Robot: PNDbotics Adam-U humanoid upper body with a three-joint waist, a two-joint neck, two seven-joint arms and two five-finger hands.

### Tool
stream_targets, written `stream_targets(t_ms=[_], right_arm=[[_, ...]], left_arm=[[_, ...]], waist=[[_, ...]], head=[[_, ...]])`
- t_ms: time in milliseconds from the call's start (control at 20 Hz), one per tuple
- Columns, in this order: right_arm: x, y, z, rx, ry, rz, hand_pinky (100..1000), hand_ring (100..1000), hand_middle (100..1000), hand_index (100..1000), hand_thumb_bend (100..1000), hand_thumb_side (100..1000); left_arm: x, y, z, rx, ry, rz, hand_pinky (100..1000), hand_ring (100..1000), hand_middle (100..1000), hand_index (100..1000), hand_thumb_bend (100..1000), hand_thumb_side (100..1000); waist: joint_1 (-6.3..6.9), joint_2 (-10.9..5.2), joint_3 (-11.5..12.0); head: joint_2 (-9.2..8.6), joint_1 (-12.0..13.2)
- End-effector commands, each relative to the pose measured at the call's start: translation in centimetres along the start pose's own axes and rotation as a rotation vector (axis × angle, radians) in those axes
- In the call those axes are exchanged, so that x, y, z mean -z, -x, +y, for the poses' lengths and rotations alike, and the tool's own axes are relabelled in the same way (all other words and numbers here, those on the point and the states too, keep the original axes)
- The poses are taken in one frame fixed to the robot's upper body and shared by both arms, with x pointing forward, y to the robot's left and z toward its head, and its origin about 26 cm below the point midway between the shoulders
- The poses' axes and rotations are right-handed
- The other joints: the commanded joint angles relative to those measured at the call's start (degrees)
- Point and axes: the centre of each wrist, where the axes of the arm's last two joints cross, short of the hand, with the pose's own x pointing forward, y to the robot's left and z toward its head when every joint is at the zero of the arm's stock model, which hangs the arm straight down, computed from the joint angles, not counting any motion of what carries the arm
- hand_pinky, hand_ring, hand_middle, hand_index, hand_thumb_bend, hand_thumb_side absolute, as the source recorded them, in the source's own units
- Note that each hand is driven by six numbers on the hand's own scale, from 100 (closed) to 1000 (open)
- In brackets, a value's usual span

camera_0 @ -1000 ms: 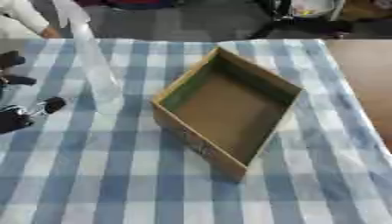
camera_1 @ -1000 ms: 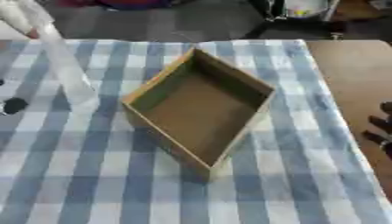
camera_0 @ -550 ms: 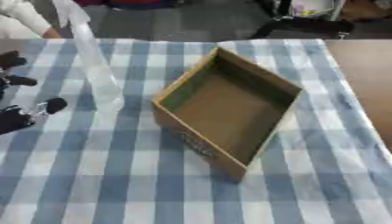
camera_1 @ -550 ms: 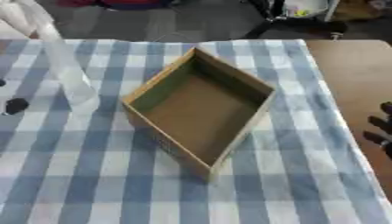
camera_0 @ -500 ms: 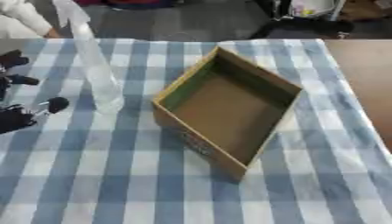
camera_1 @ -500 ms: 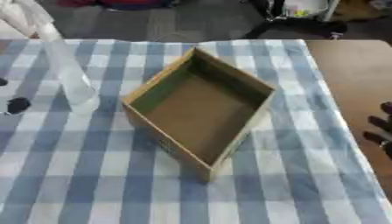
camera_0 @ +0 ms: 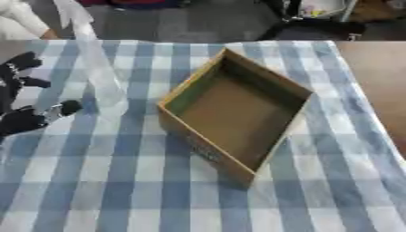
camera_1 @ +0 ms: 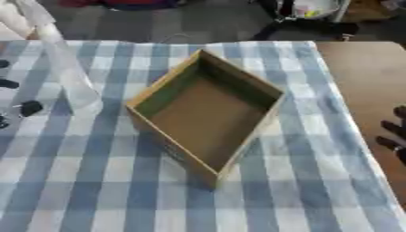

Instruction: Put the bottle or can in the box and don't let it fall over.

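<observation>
The tall clear plastic bottle (camera_0: pixel 94 68), label unreadable, stands beside the empty brown cardboard box (camera_0: pixel 234 113); the left hand (camera_0: pixel 24 102) nearby has its fingers spread, grasping nothing, while the right hand's (camera_1: pixel 394 136) fingers are relaxed.

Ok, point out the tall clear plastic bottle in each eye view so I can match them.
Left eye view: the tall clear plastic bottle stands upright at upper left, left of the open brown cardboard box.
Right eye view: same bottle, closer to the left edge.
Shared landmark: the box's near corner, pointing toward the camera, on the blue-and-white checked cloth.
</observation>
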Motion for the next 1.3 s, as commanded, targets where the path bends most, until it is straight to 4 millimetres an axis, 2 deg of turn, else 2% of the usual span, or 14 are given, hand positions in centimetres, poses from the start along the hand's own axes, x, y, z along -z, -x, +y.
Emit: stream_targets(t_ms=[50, 450, 1300], right_arm=[[0.2, -0.6, -0.3, -0.011, -0.007, -0.021, 821, 909, 1000, 867, 100, 740], [0.3, -0.6, -0.2, -0.008, -0.011, -0.02, 822, 909, 1000, 867, 100, 739], [0.2, -0.5, -0.1, -0.007, -0.016, -0.019, 822, 909, 1000, 868, 100, 744]], left_arm=[[0.6, -0.7, 0.6, 0.027, 0.007, -0.02, 1000, 673, 829, 933, 1000, 310], [1.4, -0.5, 0.1, 0.034, 0.023, -0.011, 1000, 674, 830, 936, 1000, 312], [3.2, -0.6, -0.8, 0.063, 0.051, -0.009, 1000, 676, 832, 943, 1000, 315]], waist=[[0.13, -1.17, -0.04], [0.11, -1.38, -0.1], [-0.01, -0.99, -0.48]], head=[[-0.67, 0.05], [-1.52, 0.76], [-1.61, 1.22]])
